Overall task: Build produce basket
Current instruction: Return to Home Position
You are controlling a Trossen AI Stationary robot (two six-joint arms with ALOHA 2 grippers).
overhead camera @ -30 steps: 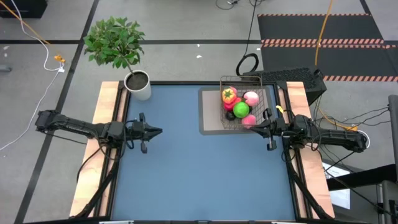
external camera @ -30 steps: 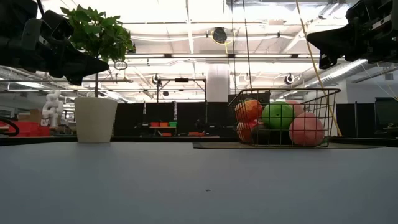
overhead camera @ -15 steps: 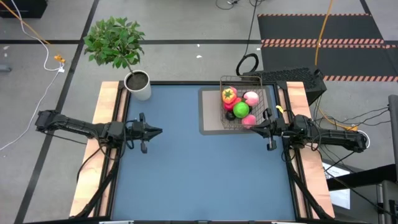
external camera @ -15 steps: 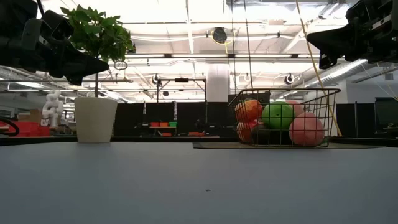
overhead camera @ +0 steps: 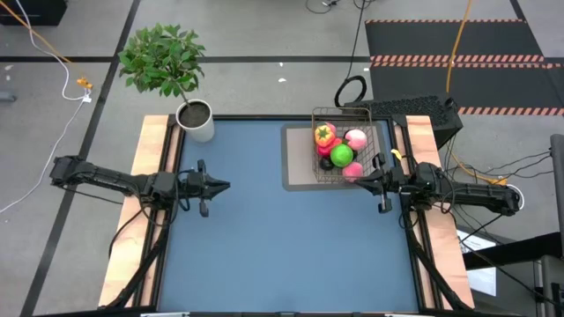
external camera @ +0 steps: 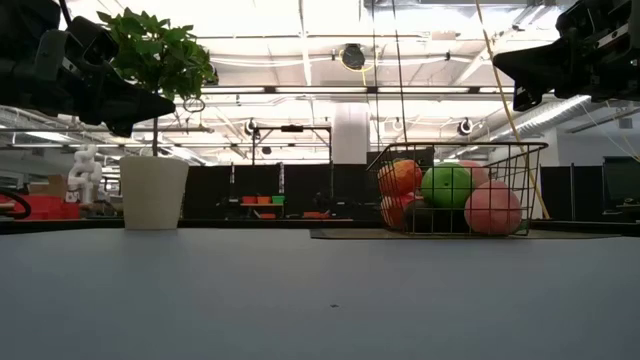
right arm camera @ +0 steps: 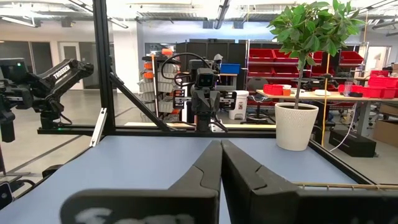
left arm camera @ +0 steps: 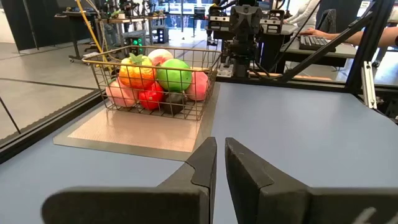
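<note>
1. Retreat looks to be the step in hand. The left end effector (overhead camera: 225,186) hangs raised over the left side of the blue tabletop (overhead camera: 264,246), its fingers drawn together to a thin slit with nothing between them.
2. The right end effector (overhead camera: 359,180) hangs raised on the opposite side, pointing inward, its fingers closed against each other and likewise empty. It sits just beside the near corner of the wire basket (overhead camera: 381,132), apart from it.
3. Farther back, the basket stands upright on a grey mat (overhead camera: 295,163) toward the tabletop's right rear. Inside lie a green apple (overhead camera: 342,156), an orange pepper with a green top (overhead camera: 324,135), pink peaches (overhead camera: 355,138), a red piece and something small and dark. No loose produce shows on the tabletop around it.
4. Farthest back, a potted plant (overhead camera: 196,121) stands at the rear left corner, well apart from both arms.
5. Judged from this, the loading is done. The next move calls only for both arms to settle at rest, with the right one kept clear of the basket's wires.
</note>
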